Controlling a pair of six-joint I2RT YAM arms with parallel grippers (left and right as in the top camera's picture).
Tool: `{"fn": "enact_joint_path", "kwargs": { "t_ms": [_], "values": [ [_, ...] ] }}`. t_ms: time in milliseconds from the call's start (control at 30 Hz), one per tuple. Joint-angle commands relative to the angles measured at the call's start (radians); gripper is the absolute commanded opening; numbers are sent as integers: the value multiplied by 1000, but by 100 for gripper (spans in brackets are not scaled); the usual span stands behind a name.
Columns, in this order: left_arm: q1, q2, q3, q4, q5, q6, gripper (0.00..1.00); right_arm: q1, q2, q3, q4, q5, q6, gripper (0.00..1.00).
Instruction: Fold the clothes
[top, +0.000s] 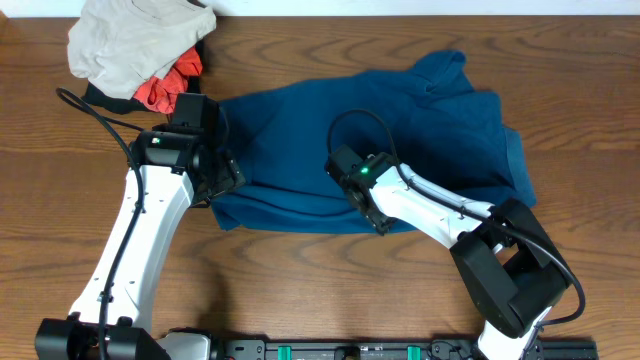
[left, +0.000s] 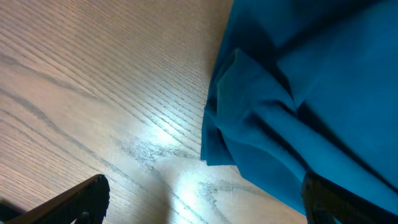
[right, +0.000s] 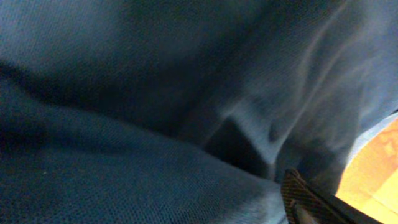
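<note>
1. A large, deep teal-blue short-sleeved shirt of soft plain cloth (top: 400, 130) lies spread and rumpled on the brown wood-grain counter (top: 320, 290). It covers the middle of the counter and runs out to the right.
2. The left tool (top: 225, 180) hangs at the shirt's lower left corner, just over the edge of the cloth.
3. Its jaws stand wide apart and grip nothing. In the left wrist view one dark fingertip (left: 81, 199) shows over bare wood off the shirt's edge. The other fingertip (left: 348, 199) shows over the blue cloth.
4. In the same view the shirt's corner is folded over on itself in a small bunched flap, which lies on the counter between the two fingertips.
5. The right tool (top: 376, 215) is down on the shirt's near edge, about midway along it, with its black body over the cloth.
6. The right wrist view is filled with blurred blue folds very close to the lens. Only one dark finger (right: 305, 199) shows, with a sliver of wood past the shirt's edge. These jaws are apart, not clamped on the cloth.
7. Beyond the shirt's far left corner sits a heap of other clothes. A crumpled pale beige-grey garment (top: 130, 40) lies on top and an orange-red garment (top: 160, 92) pokes out beneath it, clear of the shirt.
</note>
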Motion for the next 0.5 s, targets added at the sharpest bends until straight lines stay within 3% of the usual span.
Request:
{"fn": "enact_joint_path", "kwargs": {
  "t_ms": [0, 300, 467],
  "values": [
    [5, 7, -6, -3, -16, -19, 98, 3, 2, 0, 26, 66, -12, 82],
    [4, 7, -6, -3, -16, -19, 98, -34, 2, 0, 130, 88, -58, 64],
    [4, 7, -6, -3, -9, 7, 98, -86, 2, 0, 187, 88, -58, 48]
  ]
}}
